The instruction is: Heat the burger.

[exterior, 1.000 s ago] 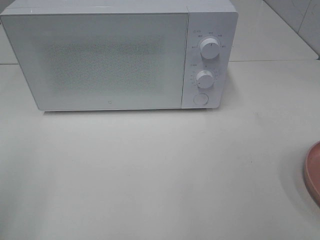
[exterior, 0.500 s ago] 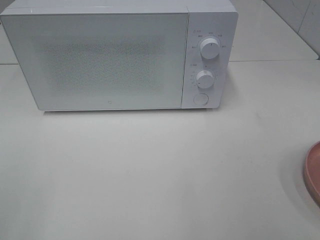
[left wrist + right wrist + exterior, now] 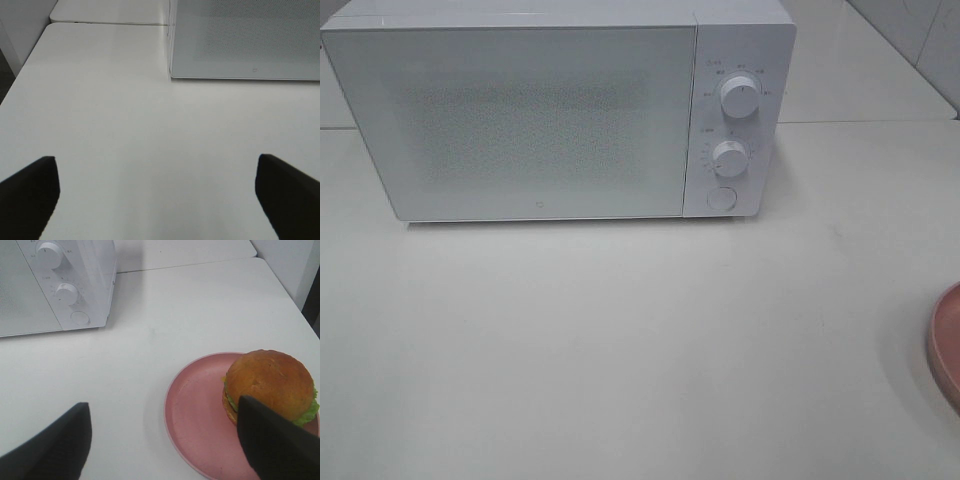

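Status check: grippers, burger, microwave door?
Left gripper open, empty. Right gripper open, above round pink plate. Golden-bun burger on plate, untouched. White microwave door shut.

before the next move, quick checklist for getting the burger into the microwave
1. Microwave door open for loading: not ok, it is shut.
2. Burger located: ok, it sits on the pink plate.
3. Right claw ready to grasp: ok, open and holding nothing, with the burger beside one finger.
4. Left claw free: ok, open over bare table.
5. Round door button reachable: cannot tell, neither arm shows in the high view.
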Available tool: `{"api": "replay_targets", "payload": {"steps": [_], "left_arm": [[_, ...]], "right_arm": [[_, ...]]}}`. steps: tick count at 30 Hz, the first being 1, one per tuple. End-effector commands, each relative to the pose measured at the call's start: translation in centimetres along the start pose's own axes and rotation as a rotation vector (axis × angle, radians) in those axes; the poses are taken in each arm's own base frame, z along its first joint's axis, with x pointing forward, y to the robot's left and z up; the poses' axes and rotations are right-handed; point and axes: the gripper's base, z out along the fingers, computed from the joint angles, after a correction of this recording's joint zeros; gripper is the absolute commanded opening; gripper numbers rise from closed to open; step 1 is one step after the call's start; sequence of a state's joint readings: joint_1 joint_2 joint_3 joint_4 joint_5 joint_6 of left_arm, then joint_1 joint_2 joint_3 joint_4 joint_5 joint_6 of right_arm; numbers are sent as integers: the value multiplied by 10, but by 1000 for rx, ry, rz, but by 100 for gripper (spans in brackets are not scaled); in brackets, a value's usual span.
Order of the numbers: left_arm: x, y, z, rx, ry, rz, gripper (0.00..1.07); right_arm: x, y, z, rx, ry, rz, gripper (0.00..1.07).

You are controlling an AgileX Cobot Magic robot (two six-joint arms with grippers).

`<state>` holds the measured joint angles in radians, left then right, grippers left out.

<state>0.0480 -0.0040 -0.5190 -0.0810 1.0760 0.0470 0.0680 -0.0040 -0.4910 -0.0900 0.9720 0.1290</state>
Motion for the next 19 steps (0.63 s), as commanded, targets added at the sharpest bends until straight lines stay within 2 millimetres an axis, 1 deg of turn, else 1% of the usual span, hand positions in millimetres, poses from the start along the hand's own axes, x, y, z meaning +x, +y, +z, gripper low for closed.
{"api": "replay_targets", "payload": {"steps": [1,19], "left_arm": [[2,-1,-3,5,-29,-8,100],[2,-1,-3,5,-29,-8,100]], "right_arm": [[2,0,-3,4,-32,-5,76],[2,0,-3,4,-32,-5,76]]}}
